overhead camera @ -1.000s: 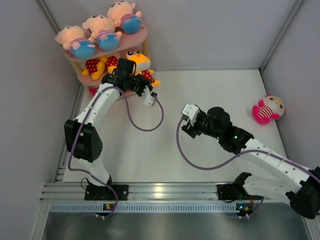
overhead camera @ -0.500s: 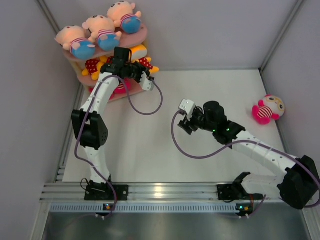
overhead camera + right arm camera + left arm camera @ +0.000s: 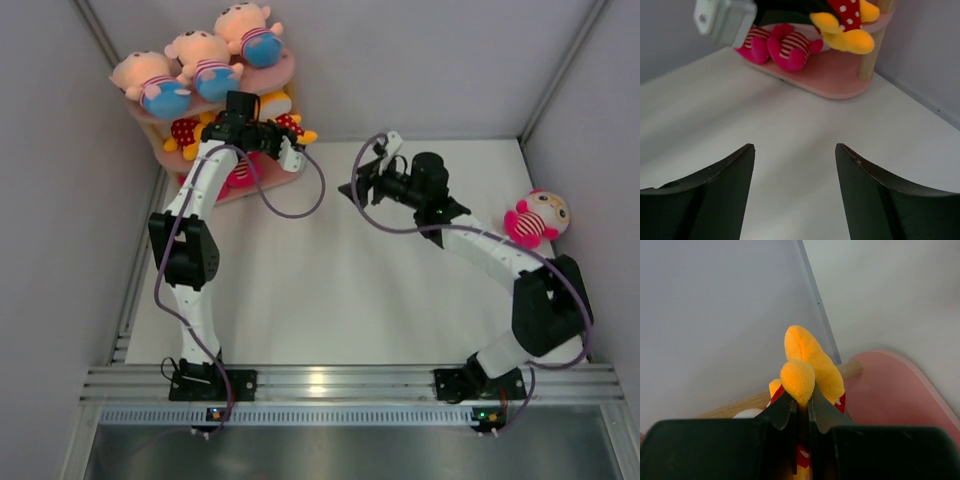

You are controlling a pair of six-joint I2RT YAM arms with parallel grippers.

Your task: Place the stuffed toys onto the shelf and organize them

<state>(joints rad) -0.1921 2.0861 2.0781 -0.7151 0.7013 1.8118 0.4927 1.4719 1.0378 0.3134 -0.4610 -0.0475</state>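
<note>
At the upper left of the top view stands the pink shelf (image 3: 283, 68). Three boy dolls (image 3: 205, 65) in blue shorts lie in a row on its top board. On the middle tier a yellow bear (image 3: 188, 131) in red polka dots sits toward the left end. At the right end of that tier is a second yellow bear (image 3: 809, 352), and the left gripper (image 3: 801, 398) is clamped narrowly on one of its orange limbs. In the left wrist view the dark fingers (image 3: 781, 410) pinch that limb from both sides, with a wooden post and a pink board behind it. Whether this bear's weight rests on the board cannot be told. A pink doll (image 3: 786, 47) in red-and-white stripes lies on the bottom tier, its legs pointing out over the board's edge. The right gripper (image 3: 794, 148) hangs over the white table (image 3: 330, 290) in the upper middle of the top view. It faces the shelf with its jaws spread wide and nothing between them. Another pink doll (image 3: 535, 218) sits on the table at the far right of that view, close to the wall, well apart from the shelf and behind the right arm.
</note>
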